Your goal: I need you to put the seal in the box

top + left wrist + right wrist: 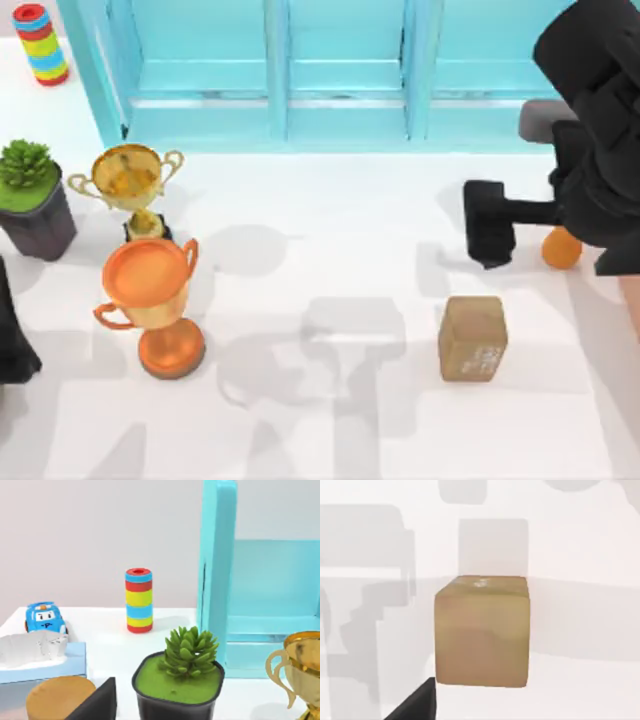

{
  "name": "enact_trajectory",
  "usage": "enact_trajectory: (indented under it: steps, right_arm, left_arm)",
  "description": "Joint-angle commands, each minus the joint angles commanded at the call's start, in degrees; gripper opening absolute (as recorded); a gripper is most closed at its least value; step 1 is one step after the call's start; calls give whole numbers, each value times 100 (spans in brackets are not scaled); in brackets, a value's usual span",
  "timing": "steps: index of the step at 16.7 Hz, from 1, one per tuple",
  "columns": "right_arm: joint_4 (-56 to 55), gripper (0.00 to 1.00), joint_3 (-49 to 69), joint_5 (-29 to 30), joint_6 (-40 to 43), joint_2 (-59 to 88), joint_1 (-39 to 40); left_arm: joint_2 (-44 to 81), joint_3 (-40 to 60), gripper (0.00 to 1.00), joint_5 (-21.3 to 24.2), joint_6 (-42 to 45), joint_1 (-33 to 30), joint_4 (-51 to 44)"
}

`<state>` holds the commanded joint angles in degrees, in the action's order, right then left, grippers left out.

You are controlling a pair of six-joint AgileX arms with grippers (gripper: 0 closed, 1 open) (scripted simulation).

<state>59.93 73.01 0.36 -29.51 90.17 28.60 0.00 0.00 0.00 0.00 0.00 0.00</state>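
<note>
Top view: my right gripper (490, 240) hung over the bench (330, 300) near its right edge, just behind the seal (472, 338). Whether its fingers were parted I could not tell, but it had hold of nothing. The seal stood alone on the bench, toward the right edge and nearer the front, apart from the orange bottle (561, 250) under my arm. My left arm sat parked at the left edge, beside the trophies (150, 300). By my reading the job had barely begun: grasping, carrying and dropping into the box all remained.
</note>
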Motion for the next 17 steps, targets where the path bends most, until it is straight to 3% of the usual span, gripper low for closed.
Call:
enact_trajectory:
  steps: [7,13,17]
  right_arm:
    - [1093,100,1364,-61,-535,1552,544]
    - [985,100,1264,-61,-524,1566,523]
    - [170,100,680,-60,-534,1788,539]
  left_arm:
    - [0,0,100,0,0,0,0]
    - [0,0,100,0,0,0,0]
    - [0,0,100,0,0,0,0]
